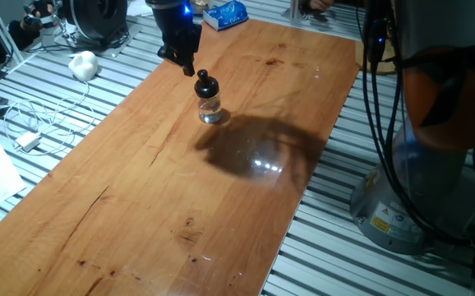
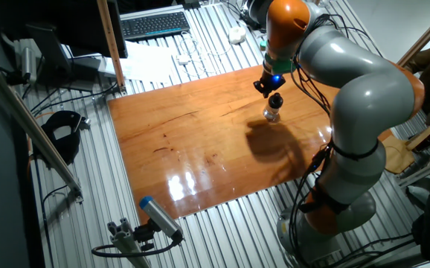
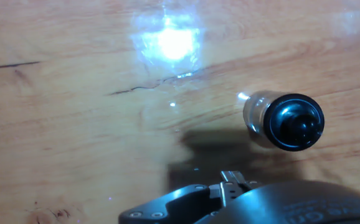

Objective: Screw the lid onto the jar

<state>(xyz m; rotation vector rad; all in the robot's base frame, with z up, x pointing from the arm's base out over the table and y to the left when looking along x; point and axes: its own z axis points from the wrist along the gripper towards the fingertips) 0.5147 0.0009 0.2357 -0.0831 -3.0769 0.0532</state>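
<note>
Tool [image 1: 186, 66] of mine hangs just above and beside the lid [image 1: 207, 83], apart from it; its fingers are shut. Lid sits on the jar [image 1: 209, 108], upright on the wooden bench [image 1: 139, 189].

From this side, my gripper [image 2: 266, 87] hangs just above the lid [image 2: 275, 100], which sits on the jar [image 2: 273, 113]. The jar stands upright near the far edge of the wooden desk [image 2: 200, 149].

Fingers [image 1: 190, 67] tips shut.
</note>
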